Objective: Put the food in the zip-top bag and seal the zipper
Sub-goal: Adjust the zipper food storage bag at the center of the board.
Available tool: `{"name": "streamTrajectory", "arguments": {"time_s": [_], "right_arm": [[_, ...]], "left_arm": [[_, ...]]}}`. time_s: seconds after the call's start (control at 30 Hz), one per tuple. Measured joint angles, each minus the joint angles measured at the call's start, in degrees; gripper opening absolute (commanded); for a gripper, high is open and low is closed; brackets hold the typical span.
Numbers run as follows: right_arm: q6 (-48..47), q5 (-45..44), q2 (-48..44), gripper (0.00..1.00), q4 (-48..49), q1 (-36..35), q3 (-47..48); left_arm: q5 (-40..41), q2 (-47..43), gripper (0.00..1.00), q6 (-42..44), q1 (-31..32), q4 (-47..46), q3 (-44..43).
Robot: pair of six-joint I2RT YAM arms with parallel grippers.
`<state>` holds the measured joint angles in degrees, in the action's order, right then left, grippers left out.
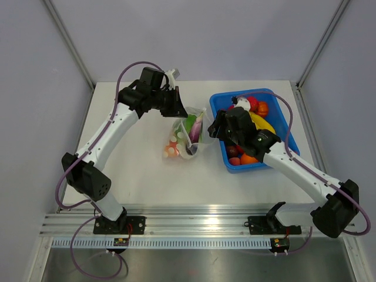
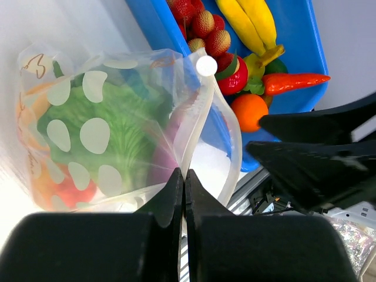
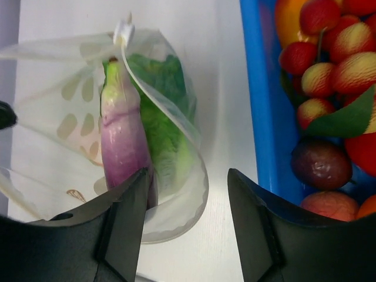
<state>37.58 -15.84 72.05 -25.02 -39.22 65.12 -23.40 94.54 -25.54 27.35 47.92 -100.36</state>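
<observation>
The clear dotted zip-top bag hangs from my left gripper left of the blue tray, mouth held open. Inside it are green lettuce, a purple eggplant and orange and red pieces. My left gripper is shut on the bag's mouth edge away from the white zipper slider. My right gripper is open and empty just above the bag's open mouth, its left finger next to the eggplant. More food lies in the tray: banana, carrot, orange, strawberries.
The blue tray stands at the right of the table, close to the bag. Grey walls enclose the back and sides. A metal rail runs along the near edge by the arm bases.
</observation>
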Motion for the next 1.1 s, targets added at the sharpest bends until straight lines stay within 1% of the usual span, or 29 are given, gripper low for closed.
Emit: {"name": "streamTrajectory", "arguments": {"time_s": [0.07,0.1,0.13,0.2,0.23,0.27,0.4,0.5,0.57,0.63,0.7,0.77,0.87,1.03,1.07,1.1], "right_arm": [[-0.20,2.23,1.81,0.57,0.33,0.00,-0.72],[-0.22,3.13,2.73,0.51,0.31,0.00,-0.85],[-0.33,3.82,3.80,0.33,0.33,-0.02,-0.92],[-0.48,5.05,5.51,0.10,0.57,-0.02,-1.11],[-0.46,5.27,6.21,0.02,0.70,-0.02,-1.27],[-0.50,5.51,6.62,0.00,0.70,-0.02,-1.31],[-1.11,6.27,6.97,0.00,-0.02,-0.02,0.24],[-2.49,7.91,8.04,0.00,-1.88,-0.07,6.34],[-3.43,8.92,9.14,0.00,-2.36,-0.31,12.33],[-3.85,9.27,9.57,0.00,-1.97,-0.72,17.20],[-3.76,9.25,9.38,0.00,-0.22,-1.18,18.78],[-3.06,9.16,9.64,0.00,1.70,-1.53,18.16],[-0.74,9.01,12.48,0.00,3.58,-1.66,14.58],[3.30,8.85,18.21,0.00,3.67,-1.66,6.67],[3.87,8.81,18.43,0.00,3.21,-1.66,5.68],[4.35,8.76,18.43,0.00,2.78,-1.66,5.18]], "left_arm": [[-0.04,0.00,0.00,0.00,0.00,0.00,-0.02],[-0.09,0.00,0.00,0.00,-0.04,0.00,-0.02],[-0.11,0.00,0.00,0.00,-0.04,0.02,-0.02],[-0.13,0.00,0.00,0.00,-0.07,0.02,-0.02],[-0.13,0.00,0.00,0.02,-0.15,0.00,-0.02],[-0.13,0.00,0.00,0.04,-0.24,0.04,-0.02],[-0.11,-0.46,0.00,0.37,-0.63,0.02,0.42],[-0.07,-1.07,0.00,0.72,-1.99,1.42,0.09],[0.52,-0.59,0.00,1.16,-2.80,3.96,-2.84],[1.25,0.17,0.00,1.68,-3.61,5.79,-8.00],[1.81,0.48,0.00,2.23,-3.80,6.36,-12.46],[2.08,0.00,0.00,2.80,-3.76,5.22,-13.35],[2.36,0.22,0.00,3.26,-3.67,4.39,-10.34],[3.13,6.19,0.00,4.02,-3.67,6.05,-7.19],[3.28,7.08,0.02,4.24,-3.69,6.67,-6.93],[3.34,7.65,0.07,4.48,-3.74,7.15,-6.84]]}}
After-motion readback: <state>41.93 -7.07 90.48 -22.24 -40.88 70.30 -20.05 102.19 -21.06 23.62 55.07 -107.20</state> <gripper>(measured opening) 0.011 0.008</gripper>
